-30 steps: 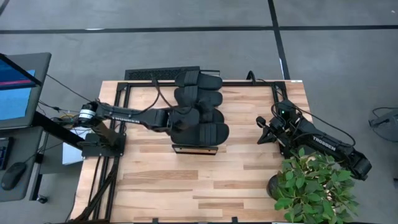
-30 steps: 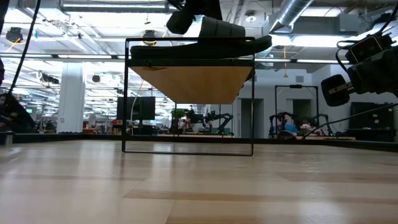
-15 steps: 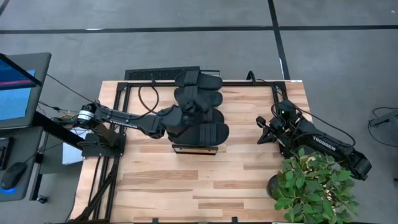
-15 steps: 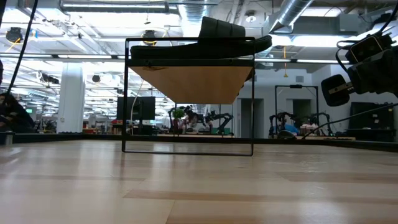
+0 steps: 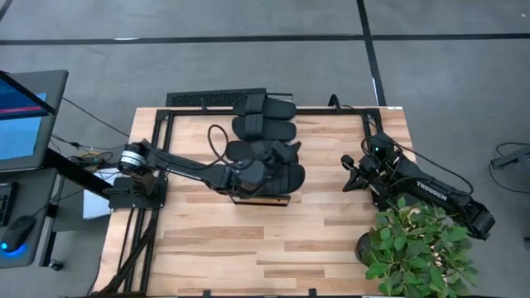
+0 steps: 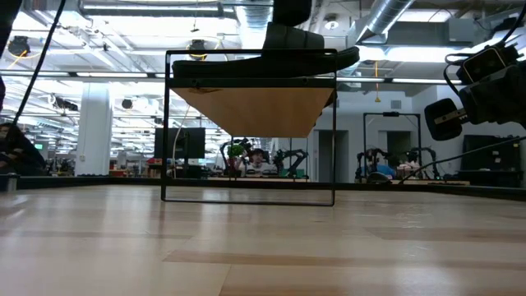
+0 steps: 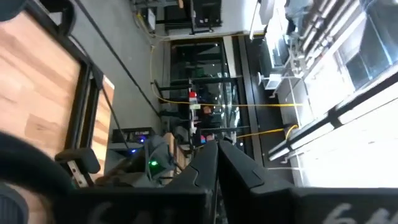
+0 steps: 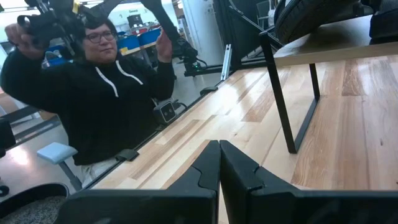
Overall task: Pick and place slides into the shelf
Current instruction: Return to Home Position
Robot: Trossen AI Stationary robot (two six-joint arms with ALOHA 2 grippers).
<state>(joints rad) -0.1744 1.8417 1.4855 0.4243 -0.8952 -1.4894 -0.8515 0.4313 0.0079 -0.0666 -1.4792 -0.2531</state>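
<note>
Several matte black slides lie in a row on the shelf's point(image 5: 259, 199) light-wood top: one at the far end point(image 5: 265, 106), one behind it point(image 5: 265, 128), a third point(image 5: 247, 151) and the nearest point(image 5: 281, 177). The low view shows the shelf's wooden underside point(image 6: 255, 107) on thin dark legs, and a slide's ribbed strap point(image 6: 294, 39) above it. My left gripper point(image 5: 288, 151) point(image 7: 216, 146) is shut and hovers level over the near slides, its tips free against the room. My right gripper point(image 5: 348, 172) point(image 8: 219, 148) is shut and waits by the table's right edge.
A potted plant point(image 5: 414, 248) stands at the table's near right corner. A person in a black hoodie point(image 8: 93, 93) sits beyond the table. A monitor point(image 5: 21, 116) stands off the left side. Bare table top point(image 5: 248, 248) lies near of the shelf.
My left gripper was already over the slides and has moved a little toward the table's right and nearer, and its tips are now above the near slides' right ends. The slides and shelf have stayed put.
</note>
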